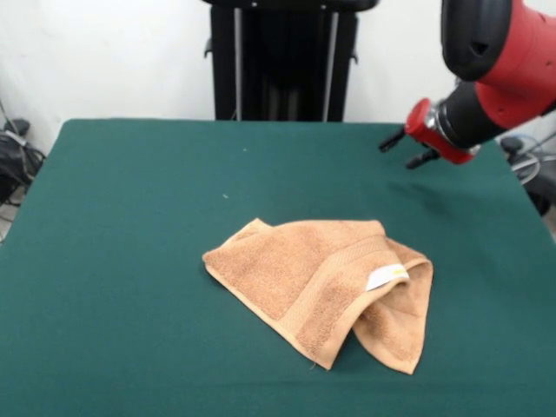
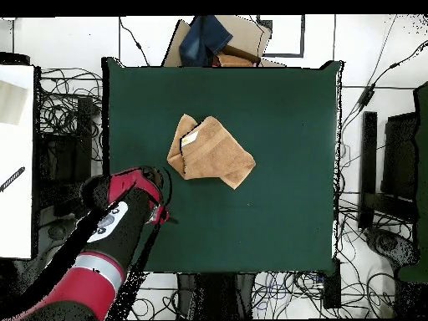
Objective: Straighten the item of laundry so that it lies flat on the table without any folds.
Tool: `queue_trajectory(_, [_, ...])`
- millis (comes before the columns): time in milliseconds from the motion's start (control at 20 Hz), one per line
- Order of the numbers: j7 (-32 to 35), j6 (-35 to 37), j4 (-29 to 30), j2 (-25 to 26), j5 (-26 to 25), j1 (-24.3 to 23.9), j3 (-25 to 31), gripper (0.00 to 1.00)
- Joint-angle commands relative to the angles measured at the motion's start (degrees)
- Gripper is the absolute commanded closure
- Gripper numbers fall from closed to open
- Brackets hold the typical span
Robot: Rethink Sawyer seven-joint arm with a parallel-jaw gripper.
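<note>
The item of laundry, a tan terry towel (image 1: 321, 287), lies crumpled on the green table (image 1: 130, 217) right of centre and towards the front edge. One side is folded over, with a white tag (image 1: 387, 276) showing on the fold. From above, the towel (image 2: 209, 152) sits left of the middle of the table (image 2: 276, 201). My gripper (image 1: 407, 149) hangs above the table's far right part, well clear of the towel, open and holding nothing. In the overhead view the gripper (image 2: 160, 201) is below and left of the towel, near the table's left edge.
Beyond the table's top edge in the overhead view is a cardboard box with blue cloth (image 2: 219, 40). Cables (image 2: 58, 134) and dark equipment lie around the table, and a white surface (image 2: 15, 159) stands at the left.
</note>
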Motion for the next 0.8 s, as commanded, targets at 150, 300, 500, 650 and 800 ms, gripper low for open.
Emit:
queue_trajectory(150, [16.9,5.9,-3.6,1.1,2.8,0.2,0.5,0.00])
queue_trajectory(300, [17.0,5.7,-2.6,0.6,2.8,0.3,0.4,0.00])
queue_trajectory(500, [16.4,5.3,-3.0,1.0,2.7,-0.3,0.5,0.00])
queue_trajectory(650, [16.1,5.0,-3.3,1.3,2.7,-0.7,0.7,0.00])
queue_trajectory(800, [16.0,5.1,-3.3,1.3,2.7,-0.6,0.8,0.00])
